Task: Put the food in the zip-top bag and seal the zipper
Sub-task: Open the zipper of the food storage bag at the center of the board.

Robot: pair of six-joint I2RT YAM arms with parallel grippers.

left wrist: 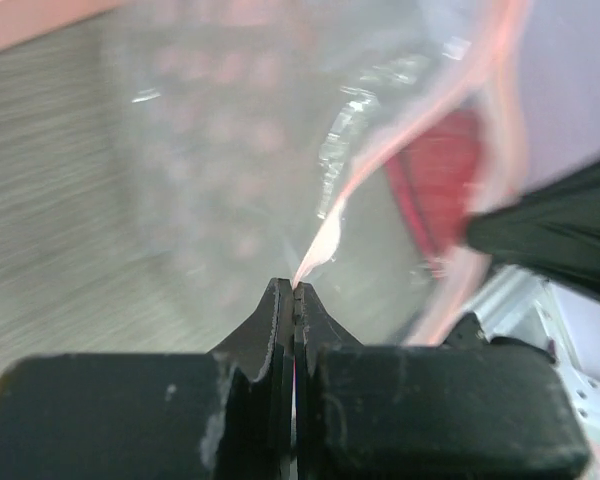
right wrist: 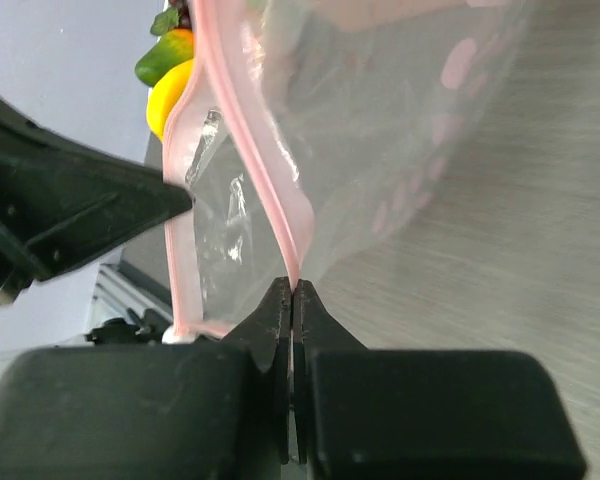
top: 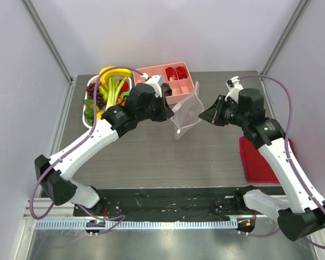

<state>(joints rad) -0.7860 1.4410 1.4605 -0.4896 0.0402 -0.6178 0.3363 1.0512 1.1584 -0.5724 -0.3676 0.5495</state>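
Note:
The clear zip-top bag (top: 187,111) hangs over the middle of the table, stretched between both arms. My left gripper (top: 172,112) is shut on its pinkish zipper strip (left wrist: 380,150), pinched at the fingertips (left wrist: 295,288). My right gripper (top: 202,116) is shut on the opposite lip of the zipper (right wrist: 260,150), the strip running straight into its tips (right wrist: 293,285). A pale slider tab (right wrist: 175,335) sits at the strip's end. The bag (right wrist: 380,130) looks empty. The food (top: 105,89), including a leek (top: 115,91) and grapes (top: 96,93), lies in a white basket at back left.
A pink compartment tray (top: 192,89) with red pieces stands at the back, just behind the bag. A red board (top: 262,160) lies at the right edge under the right arm. Grey walls and metal posts enclose the table.

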